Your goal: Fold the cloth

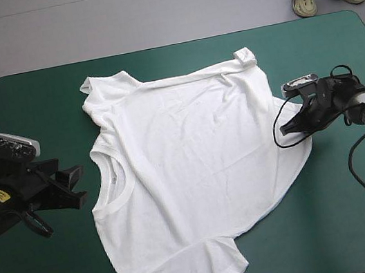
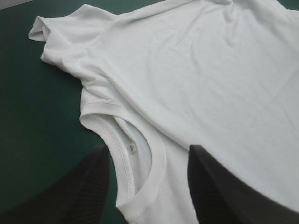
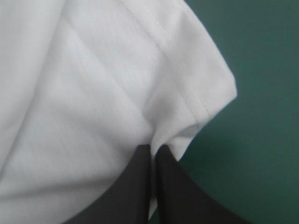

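- T-shirt: white, short-sleeved, spread flat across the middle of the teal-green worktop, lightly wrinkled. Collar faces the worktop's left edge, hem faces the right edge.
- One sleeve lies toward the far left. The other lies toward the near edge.
- Far hem corner is turned over on itself.
- Left end effector: high over the bare cover just beside the collar, apart from the cloth. The left wrist view shows its black fingers spread wide with nothing held. The collar opening and its small label lie ahead, between them.
- Right end effector: at the shirt's right edge. The right wrist view shows its fingers all but closed, pinching cloth close to the near hem corner, with bare cover beside it.
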Robot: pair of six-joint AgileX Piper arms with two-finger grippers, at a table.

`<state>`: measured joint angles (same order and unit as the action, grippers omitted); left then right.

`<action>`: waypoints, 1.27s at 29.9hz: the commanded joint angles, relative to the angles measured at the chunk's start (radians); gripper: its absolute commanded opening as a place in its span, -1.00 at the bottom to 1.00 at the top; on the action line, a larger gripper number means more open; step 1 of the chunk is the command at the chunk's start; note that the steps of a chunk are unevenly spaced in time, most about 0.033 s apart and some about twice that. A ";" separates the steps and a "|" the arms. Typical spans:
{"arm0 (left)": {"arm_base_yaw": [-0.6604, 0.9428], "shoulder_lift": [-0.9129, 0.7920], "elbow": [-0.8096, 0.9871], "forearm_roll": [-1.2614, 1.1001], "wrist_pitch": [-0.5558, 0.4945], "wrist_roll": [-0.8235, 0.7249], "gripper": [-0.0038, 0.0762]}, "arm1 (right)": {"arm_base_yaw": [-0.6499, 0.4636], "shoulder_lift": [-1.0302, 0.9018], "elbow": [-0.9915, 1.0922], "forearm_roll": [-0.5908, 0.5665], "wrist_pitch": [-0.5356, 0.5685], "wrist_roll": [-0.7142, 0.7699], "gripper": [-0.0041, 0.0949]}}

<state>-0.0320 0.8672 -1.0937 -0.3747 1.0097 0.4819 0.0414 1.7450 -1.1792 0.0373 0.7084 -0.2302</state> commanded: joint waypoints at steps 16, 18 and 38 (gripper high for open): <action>-0.046 0.019 -0.023 0.014 -0.024 -0.003 0.04 | -0.208 0.276 -0.767 -0.312 0.066 0.106 -0.92; -0.061 0.035 -0.023 0.035 -0.024 -0.005 0.04 | -0.226 0.317 -0.805 -0.368 0.059 0.167 -0.92; -0.096 0.241 -0.023 0.101 -0.155 -0.030 0.04 | -0.273 0.311 -0.897 -0.128 0.145 0.110 0.56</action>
<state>-0.1224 1.1078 -1.0928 -0.2520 0.9589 0.4584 -0.2271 2.1715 -2.0102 -0.1381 0.8723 -0.1103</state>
